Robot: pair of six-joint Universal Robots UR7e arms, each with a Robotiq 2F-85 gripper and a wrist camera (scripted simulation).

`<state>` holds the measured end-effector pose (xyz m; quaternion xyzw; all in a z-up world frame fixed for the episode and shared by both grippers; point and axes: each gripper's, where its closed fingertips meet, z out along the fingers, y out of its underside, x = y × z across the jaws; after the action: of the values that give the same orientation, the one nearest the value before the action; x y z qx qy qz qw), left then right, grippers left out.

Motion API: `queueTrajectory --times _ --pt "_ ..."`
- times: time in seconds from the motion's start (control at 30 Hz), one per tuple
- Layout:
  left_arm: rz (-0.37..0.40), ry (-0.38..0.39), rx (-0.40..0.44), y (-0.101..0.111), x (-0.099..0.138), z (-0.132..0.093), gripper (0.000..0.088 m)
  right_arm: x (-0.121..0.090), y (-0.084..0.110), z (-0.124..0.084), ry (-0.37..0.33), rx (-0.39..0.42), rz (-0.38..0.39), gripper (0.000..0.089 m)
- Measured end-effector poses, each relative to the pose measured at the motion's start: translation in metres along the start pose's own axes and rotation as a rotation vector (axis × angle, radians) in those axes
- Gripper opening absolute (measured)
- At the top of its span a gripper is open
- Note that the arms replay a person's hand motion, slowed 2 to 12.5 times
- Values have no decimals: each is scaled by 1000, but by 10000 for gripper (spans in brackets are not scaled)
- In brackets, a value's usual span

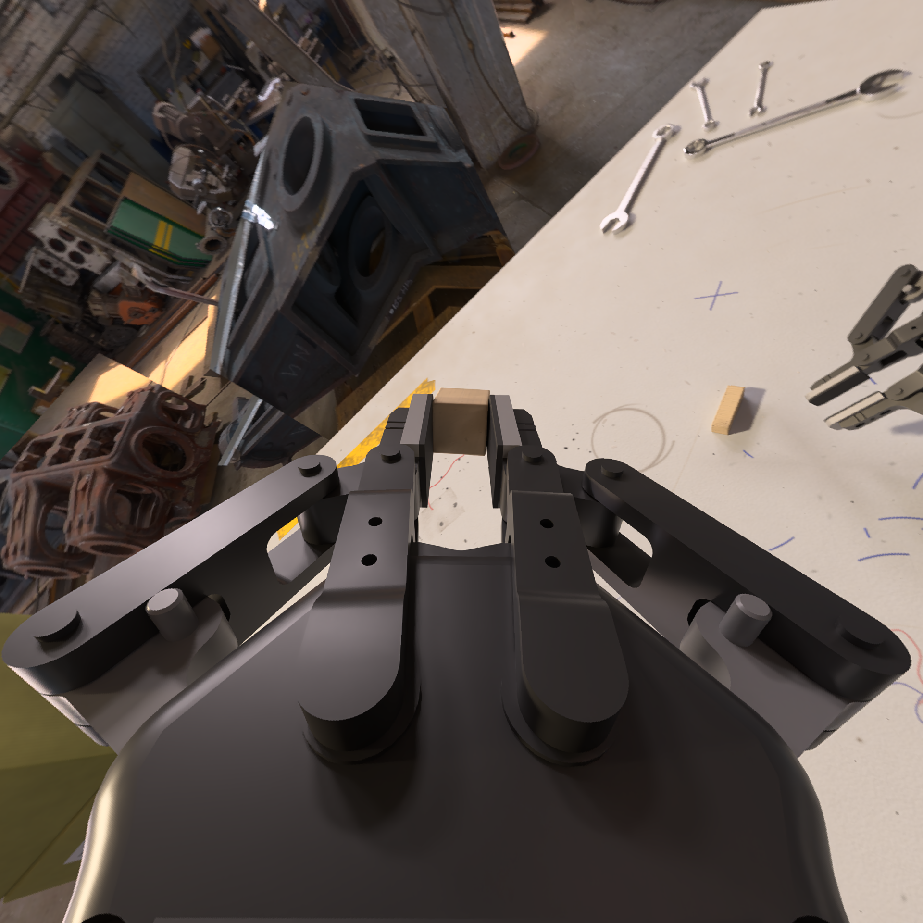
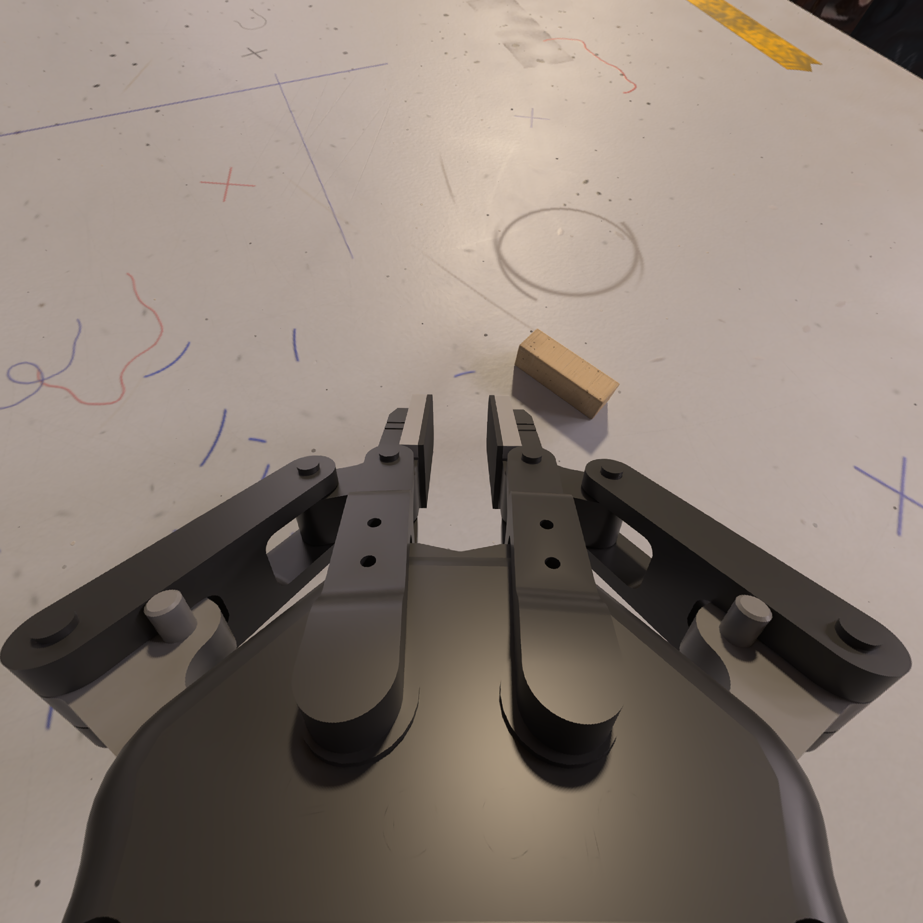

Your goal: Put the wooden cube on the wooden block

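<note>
My left gripper is shut on the small wooden cube and holds it above the white table, near the table's left edge. The wooden block lies flat on the table to the right of the cube. In the right wrist view the block lies just ahead and to the right of my right gripper. That gripper is empty, with its jaws a small way apart. It also shows at the right edge of the left wrist view, close beside the block.
Several metal wrenches lie at the far end of the table. The table edge runs diagonally, with workshop machinery beyond. A strip of yellow tape lies near that edge. Pen marks and a drawn circle cover the table.
</note>
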<state>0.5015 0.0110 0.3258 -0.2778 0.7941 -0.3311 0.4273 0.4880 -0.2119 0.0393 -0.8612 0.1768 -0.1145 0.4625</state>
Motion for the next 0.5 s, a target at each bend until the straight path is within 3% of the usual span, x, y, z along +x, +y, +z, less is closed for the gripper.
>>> queueTrajectory --times 0.23,0.5 --pt "77 93 -63 -9 41 36 195 6 3 -2 8 -10 6 198" --pt "120 184 -155 1 85 80 195 11 5 -6 1 -13 10 202"
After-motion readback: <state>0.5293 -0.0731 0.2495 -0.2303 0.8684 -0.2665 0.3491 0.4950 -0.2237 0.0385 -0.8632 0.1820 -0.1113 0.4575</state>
